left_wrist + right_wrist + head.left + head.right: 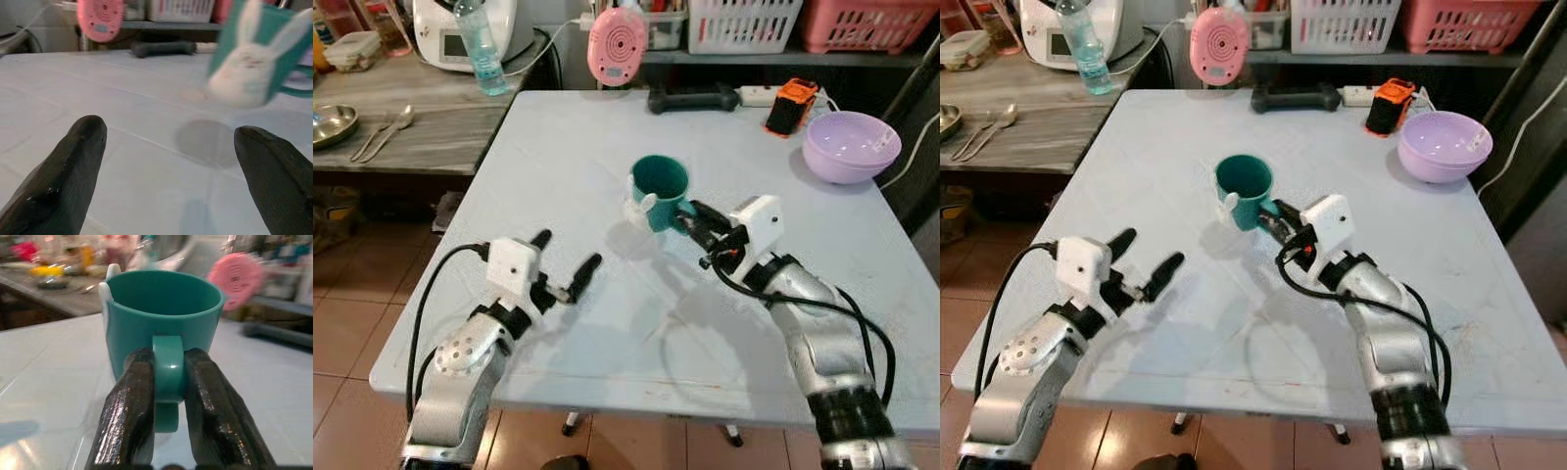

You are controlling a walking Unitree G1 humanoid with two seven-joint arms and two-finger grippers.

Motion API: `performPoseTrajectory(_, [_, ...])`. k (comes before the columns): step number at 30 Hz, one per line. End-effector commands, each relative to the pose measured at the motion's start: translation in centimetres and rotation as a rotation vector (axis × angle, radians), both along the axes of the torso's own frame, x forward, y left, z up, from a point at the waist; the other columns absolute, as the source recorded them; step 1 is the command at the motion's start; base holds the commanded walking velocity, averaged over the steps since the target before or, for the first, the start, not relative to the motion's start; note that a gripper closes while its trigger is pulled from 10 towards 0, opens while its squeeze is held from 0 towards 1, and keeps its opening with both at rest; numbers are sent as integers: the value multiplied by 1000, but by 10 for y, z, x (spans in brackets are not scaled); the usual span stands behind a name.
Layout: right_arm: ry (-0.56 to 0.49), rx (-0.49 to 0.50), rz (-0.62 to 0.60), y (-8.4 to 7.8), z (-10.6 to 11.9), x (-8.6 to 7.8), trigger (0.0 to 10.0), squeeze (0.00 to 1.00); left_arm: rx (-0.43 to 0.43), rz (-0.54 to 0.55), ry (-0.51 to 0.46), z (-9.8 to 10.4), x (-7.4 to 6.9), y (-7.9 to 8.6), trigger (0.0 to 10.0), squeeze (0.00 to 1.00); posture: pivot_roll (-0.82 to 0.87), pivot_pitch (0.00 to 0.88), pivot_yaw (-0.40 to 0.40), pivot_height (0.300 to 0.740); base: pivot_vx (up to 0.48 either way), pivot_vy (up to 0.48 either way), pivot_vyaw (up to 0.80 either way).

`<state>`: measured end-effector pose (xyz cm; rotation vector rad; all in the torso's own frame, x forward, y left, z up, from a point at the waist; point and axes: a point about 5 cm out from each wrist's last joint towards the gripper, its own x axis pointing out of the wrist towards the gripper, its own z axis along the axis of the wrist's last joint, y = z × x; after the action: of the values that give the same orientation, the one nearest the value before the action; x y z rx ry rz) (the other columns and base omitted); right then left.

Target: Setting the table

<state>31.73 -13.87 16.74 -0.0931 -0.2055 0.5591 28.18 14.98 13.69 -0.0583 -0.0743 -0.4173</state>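
Centrally, right tool [695, 223] pinches teal mug [660, 190] by handle, keeping rim upright; mug hovers above table [558, 157]. Left tool [566, 262] spread wide, lower left, empty.

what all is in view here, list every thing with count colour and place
table: 1, pale blue-white, centre
cup: 1, teal with a white rabbit figure, mid table, apparently lifted just off it, handle pinched by the right gripper
bowl: 1, lilac, far right of table
orange and black device: 1, far edge, left of the bowl
black dumbbell-shaped object: 1, far edge
pink round gadget: 1, standing at far edge
water bottle: 1, clear, on grey side counter
metal dish: 1, silver, counter's left
spoons: 2 it seems, silver, beside the dish
baskets: 1 white, 1 pink, back shelf
left gripper: 1, black fingers spread, over near left of table
right gripper: 1, black fingers closed on cup handle
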Motion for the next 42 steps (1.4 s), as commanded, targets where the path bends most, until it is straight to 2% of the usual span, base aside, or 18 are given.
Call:
performPoseTrajectory(1, [-36,37,-97,-7,10,-4,0,0,-2,82,-4,2,7,7,10000,0,10,17,13,740,0,0,0])
performPoseTrajectory(2, [-37,54,-134,-8,11,-7,0,0,5,112,-8,2,10,8,10000,0,6,16,13,740,0,0,0])
performPoseTrajectory(3, [-34,78,-200,-11,11,-10,1216,0,20,161,-13,1,14,11,10000,0,-6,15,14,740,0,0,0])
performPoseTrajectory(5, [-27,95,-261,-12,10,-15,6510,0,34,232,10,-3,18,16,10000,0,-16,14,17,740,0,0,0])
performPoseTrajectory(6, [-19,90,-290,-13,8,-18,10000,0,42,257,25,-5,19,18,10000,0,-22,15,19,740,0,0,0])
performPoseTrajectory(12, [8,92,-407,-14,3,-29,10000,0,1,284,86,-14,22,21,10000,0,-32,19,25,740,0,0,0])
performPoseTrajectory(16, [34,110,-450,-13,3,-30,10000,0,-10,300,98,-16,23,22,10000,0,-26,26,22,740,0,0,0])
performPoseTrajectory(22, [62,114,-460,-11,-1,-30,10000,0,18,307,87,-18,20,25,10000,0,-21,32,19,740,0,0,-76])
performPoseTrajectory(34, [84,118,-447,-4,-1,-31,10000,0,24,288,94,-18,21,25,10000,0,-23,42,25,740,0,0,-705])
performPoseTrajectory(42, [89,117,-445,-2,-3,-32,10000,0,41,294,98,-18,20,24,10000,0,-19,44,29,740,0,0,0])
